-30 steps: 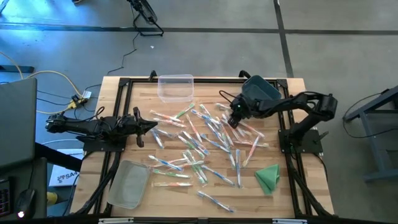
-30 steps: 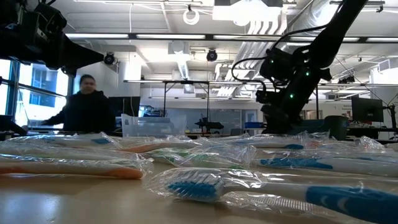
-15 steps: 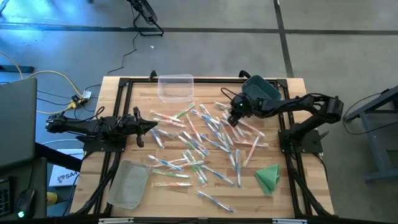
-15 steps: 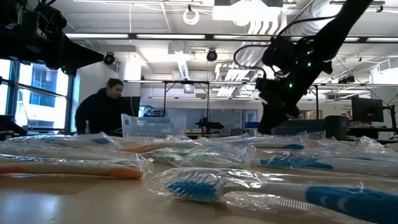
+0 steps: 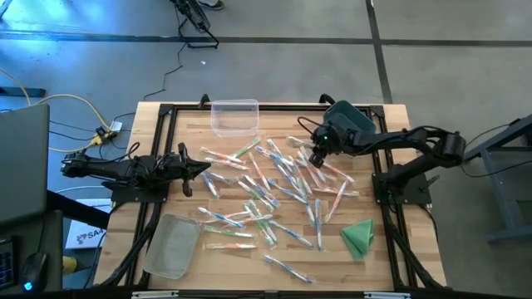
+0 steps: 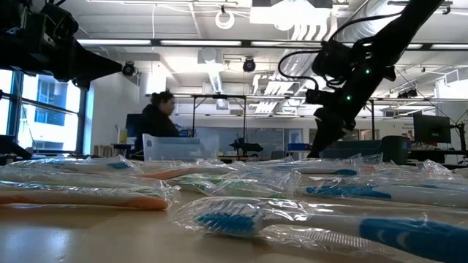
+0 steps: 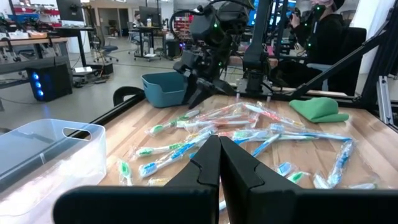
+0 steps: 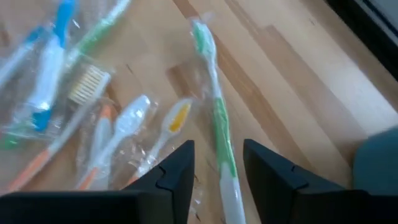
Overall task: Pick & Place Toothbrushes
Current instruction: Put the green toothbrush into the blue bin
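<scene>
Several wrapped toothbrushes lie scattered flat over the middle of the wooden table. My right gripper hangs open just above their far right part, its fingers slanting down. In the right wrist view a green-handled toothbrush runs lengthwise under the gap between the gripper's fingers. My left gripper waits shut and level at the table's left side, holding nothing. My right gripper stands over the green toothbrush's handle, which passes close by one finger. I cannot tell whether that finger touches it.
A clear bin stands at the far edge, and another clear bin at the near left. A teal bin sits far right, behind my right arm. A folded green cloth lies near right. A person moves in the room beyond the table.
My right gripper has risen a little above the toothbrushes and rolled slightly. The toothbrushes on the table lie as before.
</scene>
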{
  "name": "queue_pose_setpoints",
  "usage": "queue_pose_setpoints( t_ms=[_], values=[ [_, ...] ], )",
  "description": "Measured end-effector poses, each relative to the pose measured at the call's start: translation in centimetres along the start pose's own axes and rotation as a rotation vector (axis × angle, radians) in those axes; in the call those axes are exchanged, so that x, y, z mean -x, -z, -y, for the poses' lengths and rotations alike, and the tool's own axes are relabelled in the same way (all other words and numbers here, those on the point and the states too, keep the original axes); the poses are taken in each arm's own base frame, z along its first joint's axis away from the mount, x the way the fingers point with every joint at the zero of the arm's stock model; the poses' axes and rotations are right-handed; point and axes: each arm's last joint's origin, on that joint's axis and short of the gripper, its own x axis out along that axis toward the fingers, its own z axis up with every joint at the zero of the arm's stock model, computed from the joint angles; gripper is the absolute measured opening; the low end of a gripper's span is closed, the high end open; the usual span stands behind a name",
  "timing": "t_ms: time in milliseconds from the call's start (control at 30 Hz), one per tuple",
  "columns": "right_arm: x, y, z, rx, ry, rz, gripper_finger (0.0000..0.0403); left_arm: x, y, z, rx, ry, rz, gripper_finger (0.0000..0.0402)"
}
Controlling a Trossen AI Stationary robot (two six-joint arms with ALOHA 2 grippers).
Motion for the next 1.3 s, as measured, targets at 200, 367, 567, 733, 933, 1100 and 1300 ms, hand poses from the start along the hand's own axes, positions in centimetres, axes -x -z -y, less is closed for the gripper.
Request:
queue_pose_setpoints(
  t_ms=[200, 367, 567, 733, 933, 1100, 1300],
  values=[
    [-0.6, 0.3, 0.3, -0.006, -0.018, -0.028, 0.0163, 0.0, 0.0, 0.0, 0.0, 0.0, -0.003, 0.0],
    [-2.0, 0.8, 0.5, 0.007, 0.019, -0.063, 0.0163, 0.0, 0.1, 0.0, 0.001, 0.001, -0.008, 0.0],
    [-3.1, 1.2, 0.7, 0.003, 0.03, -0.088, 0.016, 0.0, 0.1, 0.0, 0.0, 0.0, -0.01, 0.0],
    [-3.4, 1.4, 0.6, 0.02, 0.027, -0.099, 0.014, 0.0, 0.1, 0.0, 0.0, 0.0, -0.01, 0.0],
    [-3.5, 1.4, 0.6, 0.022, 0.014, -0.098, 0.0091, 0.0, 0.1, 0.0, 0.0, 0.001, -0.012, 0.0],
    [-3.5, 1.4, 0.5, 0.022, 0.008, -0.093, 0.0041, 0.0, 0.1, 0.0, 0.0, 0.001, -0.011, 0.0],
    [-3.5, 1.3, 0.6, 0.022, 0.031, -0.083, 0.0016, 0.0, 0.1, 0.0, 0.0, 0.0, -0.012, 0.0]
  ],
)
